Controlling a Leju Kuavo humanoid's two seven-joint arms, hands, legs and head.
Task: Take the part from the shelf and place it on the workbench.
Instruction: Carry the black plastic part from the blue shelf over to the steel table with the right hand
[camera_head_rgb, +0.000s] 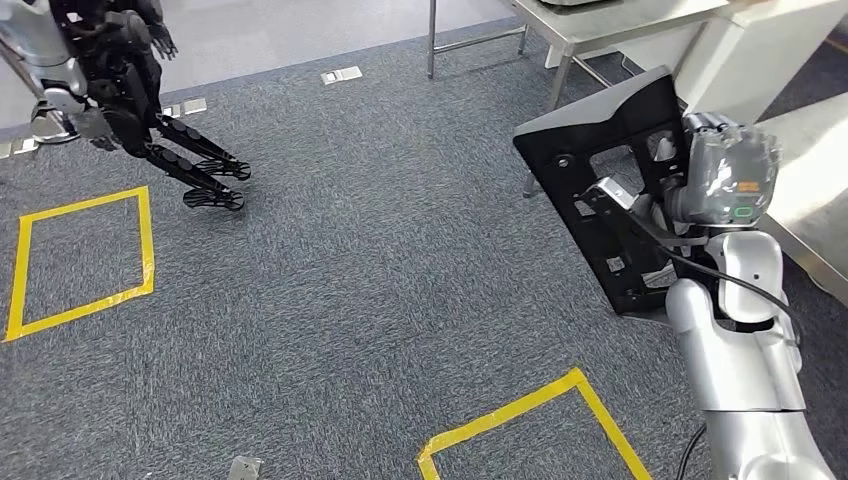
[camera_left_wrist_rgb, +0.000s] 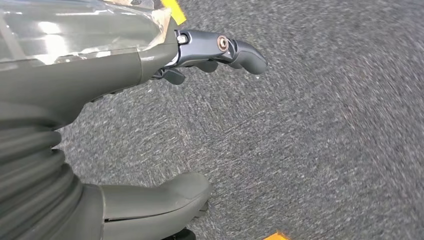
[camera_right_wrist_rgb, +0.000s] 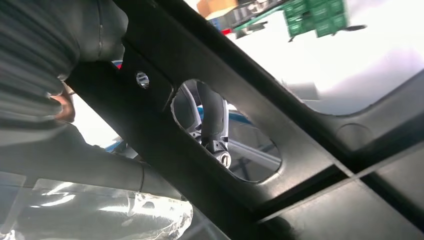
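Right hand (camera_head_rgb: 722, 165) grips the part (camera_head_rgb: 610, 180), a flat black plastic panel with cut-outs, held tilted on edge above the grey carpet (camera_head_rgb: 380, 260), well off the floor. In the right wrist view a dark finger (camera_right_wrist_rgb: 212, 117) shows through an oval hole in the part (camera_right_wrist_rgb: 310, 165), with the hand's (camera_right_wrist_rgb: 75, 150) grey cover against the panel's near face, so the fingers are clamped on the panel. Part sits just in front of the metal table legs (camera_head_rgb: 560, 70), lower than the tabletop, not resting on any surface.

Left hand (camera_head_rgb: 130, 80) hangs far from the part, over the carpet near the yellow tape square (camera_head_rgb: 85, 260). Its dark fingers (camera_head_rgb: 200, 165) are stretched out and spread, holding nothing. Left wrist view: thumb (camera_left_wrist_rgb: 160, 202) and one finger (camera_left_wrist_rgb: 220, 50) well apart, blurred carpet (camera_left_wrist_rgb: 310, 140) between them.

Another yellow tape corner (camera_head_rgb: 530, 415) lies on the carpet below the part.
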